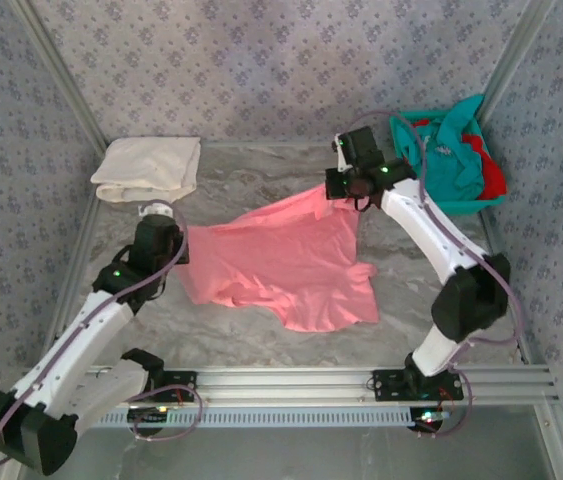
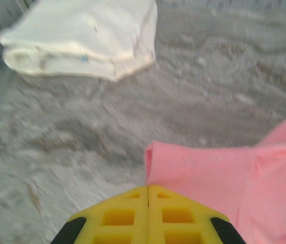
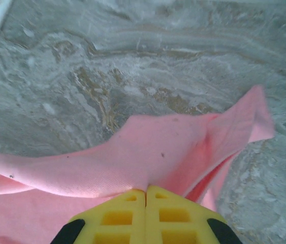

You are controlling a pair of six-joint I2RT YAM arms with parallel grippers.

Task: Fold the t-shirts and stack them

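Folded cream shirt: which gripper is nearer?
Left. The left gripper sits just short of the cream shirt; the right gripper is far to its right, beside the basket.

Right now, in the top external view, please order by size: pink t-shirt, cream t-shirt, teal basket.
1. pink t-shirt, spread open
2. teal basket
3. cream t-shirt, folded, only slightly smaller than the basket

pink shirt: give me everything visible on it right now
The salmon-pink t-shirt is soft plain cloth, unfolded and rumpled, held up mid-table over the marbled tabletop. The left pincer is shut on its left edge; the right pincer is shut on its far corner, which is raised off the table.
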